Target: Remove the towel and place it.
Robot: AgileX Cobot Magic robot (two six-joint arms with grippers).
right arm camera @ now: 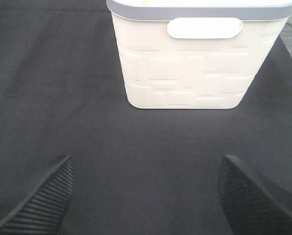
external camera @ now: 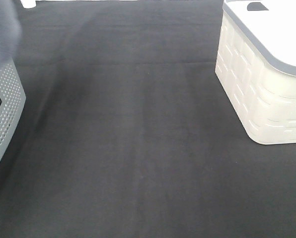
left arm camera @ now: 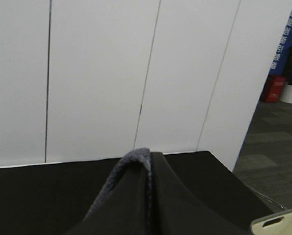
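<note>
In the left wrist view my left gripper [left arm camera: 149, 157] is shut on the towel [left arm camera: 117, 178], a grey-lavender cloth. Its hem is pinched between the black fingers [left arm camera: 180, 205] and it drapes over one of them. The gripper is raised and faces a white wall. In the exterior high view a blurred grey-lavender shape [external camera: 1, 29] hangs at the top left over the grey basket; it looks like the towel. Neither gripper shows in that view. My right gripper [right arm camera: 146, 196] is open and empty, raised over the black table covering [right arm camera: 136, 147], facing the white basket.
A grey perforated basket [external camera: 4, 119] stands at the left edge of the table. A white basket with a grey rim [external camera: 267, 89] stands at the right; it also shows in the right wrist view [right arm camera: 195, 73] and in a corner of the left wrist view [left arm camera: 278, 225].
</note>
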